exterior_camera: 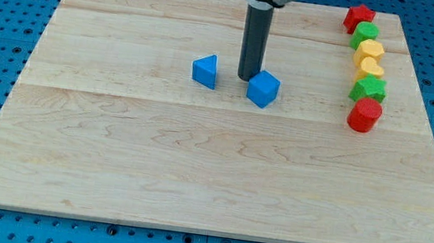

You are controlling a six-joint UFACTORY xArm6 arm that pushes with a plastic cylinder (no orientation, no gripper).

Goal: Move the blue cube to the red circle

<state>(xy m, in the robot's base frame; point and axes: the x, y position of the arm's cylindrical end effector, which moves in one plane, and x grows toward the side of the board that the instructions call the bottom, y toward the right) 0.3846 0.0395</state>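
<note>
There are no jaws on this arm, only a straight dark rod whose end, my tip (245,77), rests on the pale wooden board (192,185) just at the upper-left of the blue cube (262,89), apparently touching it. The blue cube sits near the board's middle, toward the top edge, with a blue triangular block (204,70) apart on its left. The red cylinder-shaped block (364,115) stands well apart near the right edge, ending a column of green, yellow and red blocks running up to the top-right corner.
</note>
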